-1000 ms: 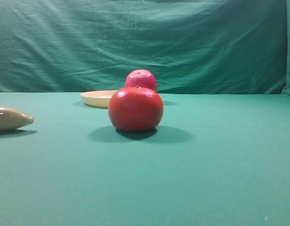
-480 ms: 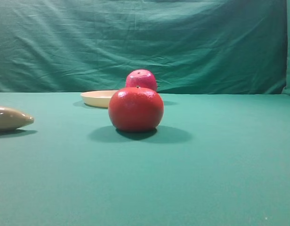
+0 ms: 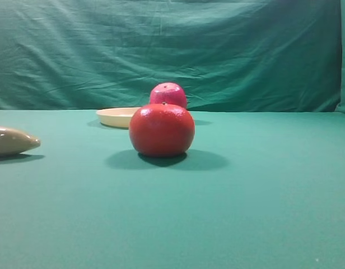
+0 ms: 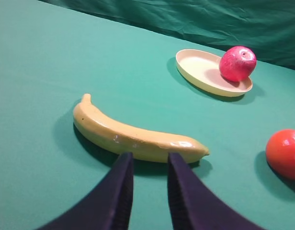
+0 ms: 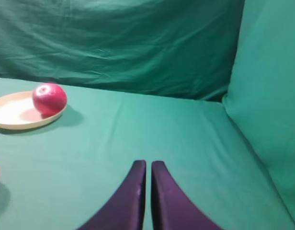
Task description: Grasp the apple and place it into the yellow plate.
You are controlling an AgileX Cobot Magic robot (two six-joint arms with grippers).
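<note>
The crimson apple rests in the yellow plate, at the plate's right edge. In the right wrist view the apple sits on the plate at far left. In the exterior view the apple shows behind the orange-red fruit, beside the plate. My left gripper hangs empty, jaws a little apart, just in front of a banana. My right gripper is shut and empty, far right of the plate. Neither gripper shows in the exterior view.
An orange-red round fruit stands mid-table in front of the apple; it also shows in the left wrist view. A yellow banana lies left of it, with its beige tip in the exterior view. Green cloth walls stand behind and at right.
</note>
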